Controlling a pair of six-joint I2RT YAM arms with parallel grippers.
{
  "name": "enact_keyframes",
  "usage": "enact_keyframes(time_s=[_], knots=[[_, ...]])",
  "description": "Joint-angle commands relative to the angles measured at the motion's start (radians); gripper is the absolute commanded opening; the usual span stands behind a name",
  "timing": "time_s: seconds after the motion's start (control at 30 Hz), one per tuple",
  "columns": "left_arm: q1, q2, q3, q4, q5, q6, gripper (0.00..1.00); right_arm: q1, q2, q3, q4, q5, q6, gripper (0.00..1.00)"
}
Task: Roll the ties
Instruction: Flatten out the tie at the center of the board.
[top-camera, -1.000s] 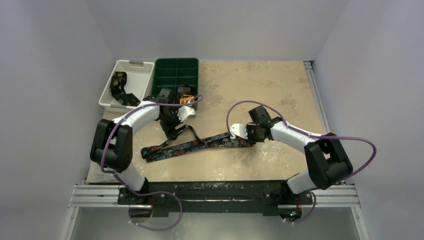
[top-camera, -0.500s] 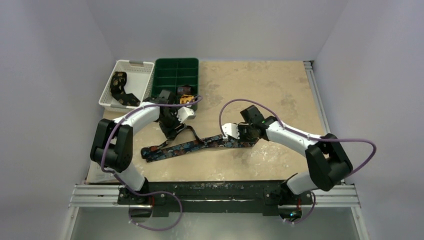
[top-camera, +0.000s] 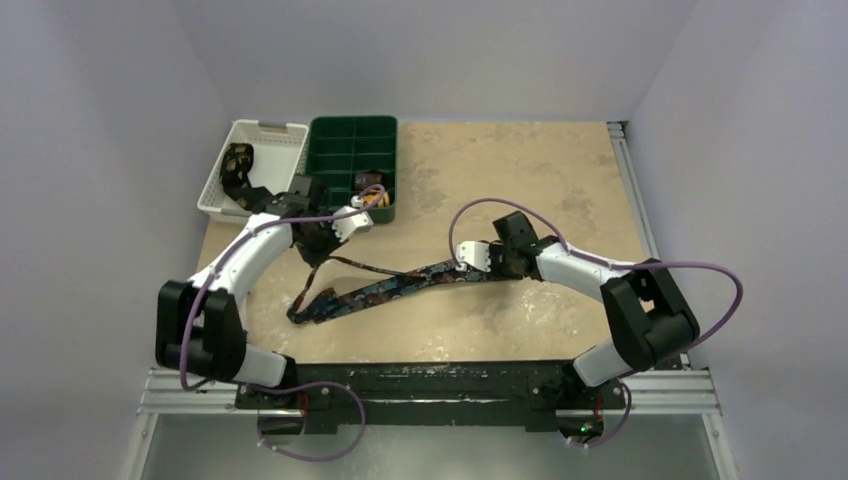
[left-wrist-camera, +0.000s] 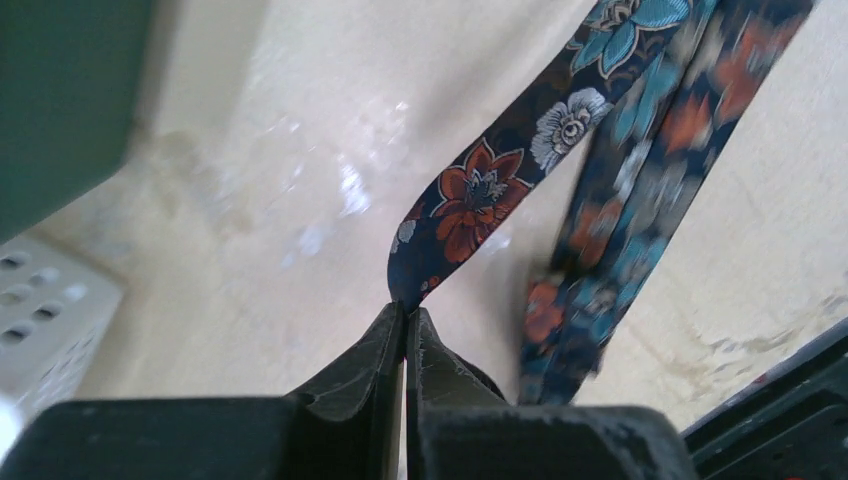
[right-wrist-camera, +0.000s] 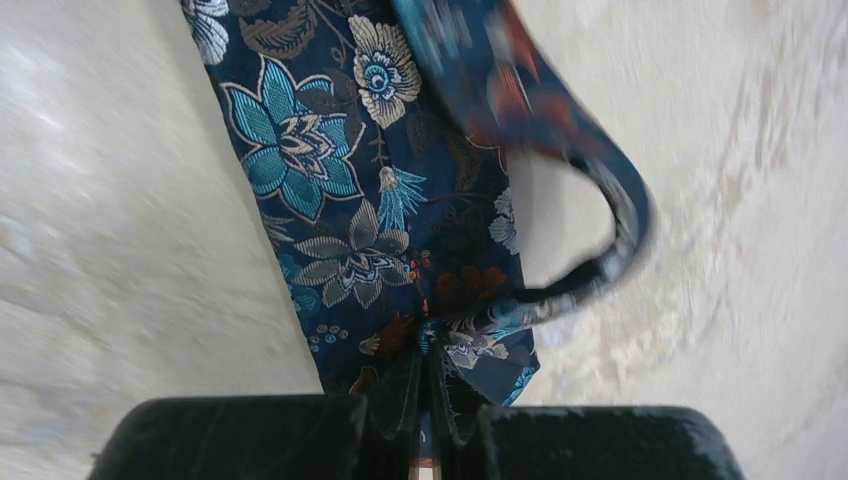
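A dark navy tie (top-camera: 385, 288) with a floral print lies across the middle of the table, folded back on itself at its left end. My left gripper (top-camera: 322, 250) is shut partway along the tie's narrow strand (left-wrist-camera: 420, 270) and holds it just above the table. My right gripper (top-camera: 488, 266) is shut on the wide end (right-wrist-camera: 330, 200), where the fabric bunches between the fingers. In the left wrist view the jaws meet partway along the strand at the left gripper (left-wrist-camera: 405, 310). In the right wrist view the right gripper (right-wrist-camera: 435, 340) pinches the wide end, and a loop of the tie curls to its right.
A white basket (top-camera: 215, 185) at the back left holds a black-and-gold tie (top-camera: 238, 165). Next to it, a green compartment tray (top-camera: 352, 128) has rolled ties (top-camera: 372, 192) in its near cells. Purple cables arch over both arms. The metal rail runs along the near edge.
My left gripper has shut partway along the narrow strand and drawn it back and left, lifting that strand. The right gripper stayed shut on the wide end, shifting slightly.
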Motion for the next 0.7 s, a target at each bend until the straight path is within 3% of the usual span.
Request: enact_keyframes(time_s=[0.0,0.23,0.4,0.43,0.5,0.53,0.57,0.67], knots=[[0.060,-0.154,-0.037,-0.040,0.002,0.137,0.00,-0.102,-0.006,-0.081,-0.068,0.105,-0.042,0.00],[0.094,-0.267,-0.062,-0.082,0.069,0.275,0.00,-0.230,-0.039,-0.101,-0.069,0.132,-0.063,0.00],[0.067,-0.275,-0.071,-0.099,0.080,0.292,0.01,-0.254,-0.052,-0.087,-0.091,0.087,-0.065,0.00],[0.055,-0.270,-0.069,-0.101,0.074,0.277,0.15,-0.254,-0.056,-0.084,-0.092,0.072,-0.065,0.00],[0.037,-0.260,-0.057,-0.105,0.083,0.231,0.60,-0.254,-0.064,-0.073,-0.099,0.065,-0.065,0.00],[0.038,-0.262,-0.049,-0.101,0.102,0.189,0.72,-0.254,-0.067,-0.069,-0.100,0.064,-0.066,0.00],[0.045,-0.259,-0.046,-0.097,0.113,0.148,0.81,-0.254,-0.064,-0.067,-0.102,0.064,-0.068,0.00],[0.083,-0.225,-0.052,-0.114,0.129,0.062,0.84,-0.258,-0.044,-0.074,-0.098,0.096,-0.081,0.00]])
